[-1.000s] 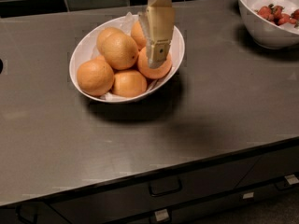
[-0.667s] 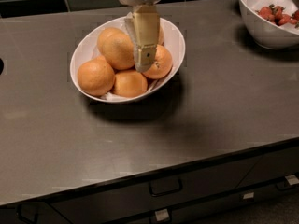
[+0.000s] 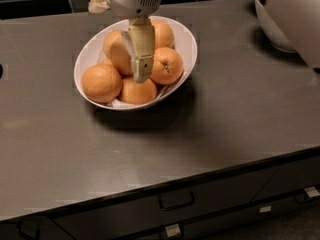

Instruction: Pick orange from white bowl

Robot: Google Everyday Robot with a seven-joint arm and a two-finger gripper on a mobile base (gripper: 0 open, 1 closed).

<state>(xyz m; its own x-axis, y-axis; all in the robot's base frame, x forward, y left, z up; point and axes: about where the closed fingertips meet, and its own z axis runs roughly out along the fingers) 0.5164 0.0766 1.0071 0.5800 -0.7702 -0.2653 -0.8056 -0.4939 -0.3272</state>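
6 oranges (image 3: pixel 101 82), 1 white bowl (image 3: pixel 188 44), hand (image 3: pixel 141 75) above

Beige gripper (image 3: pixel 141 75) over oranges (image 3: pixel 102 82), white bowl (image 3: pixel 188 40)

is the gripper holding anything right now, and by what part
No, nothing. The gripper is open above the oranges in the white bowl; none is gripped.
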